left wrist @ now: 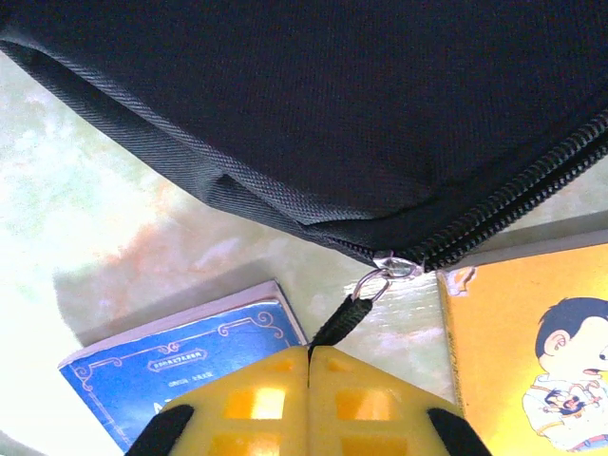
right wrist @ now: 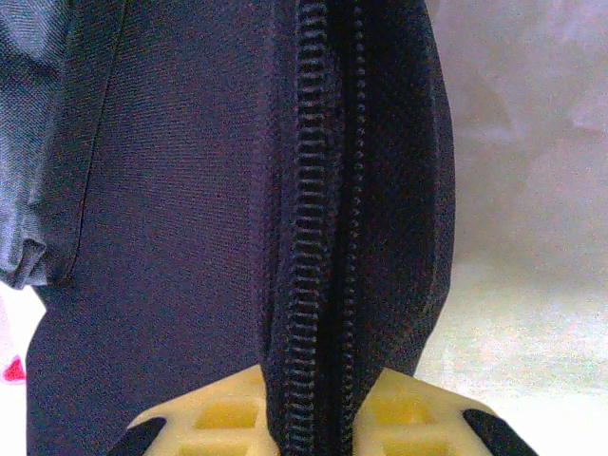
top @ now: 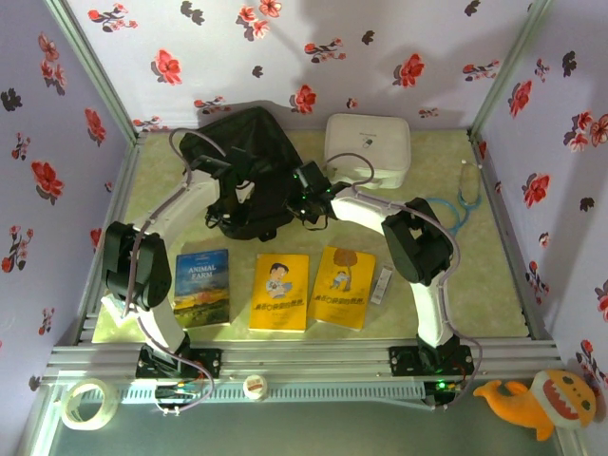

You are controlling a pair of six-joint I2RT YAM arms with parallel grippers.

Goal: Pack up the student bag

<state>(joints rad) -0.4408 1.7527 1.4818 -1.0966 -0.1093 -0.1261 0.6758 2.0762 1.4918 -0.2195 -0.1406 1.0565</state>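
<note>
The student bag (top: pixel 249 142), a black fabric backpack, lies at the back middle of the table. My left gripper (top: pixel 249 195) is at its near edge. In the left wrist view the yellow fingers (left wrist: pixel 256 399) are pressed together on the black cord pull (left wrist: pixel 347 318), which hangs from the silver zip slider (left wrist: pixel 394 263). My right gripper (top: pixel 304 195) is at the bag's near right side. It (right wrist: pixel 318 404) is shut on a fold of bag fabric (right wrist: pixel 171 190) that carries the zip teeth (right wrist: pixel 323 190).
Three books lie in a row in front of the bag: blue (top: pixel 201 288), yellow (top: pixel 279 292) and yellow (top: pixel 343 288). A white zip case (top: pixel 368 147) stands at the back right beside a blue stethoscope (top: pixel 463 204). A small white item (top: pixel 382 285) lies by the right book.
</note>
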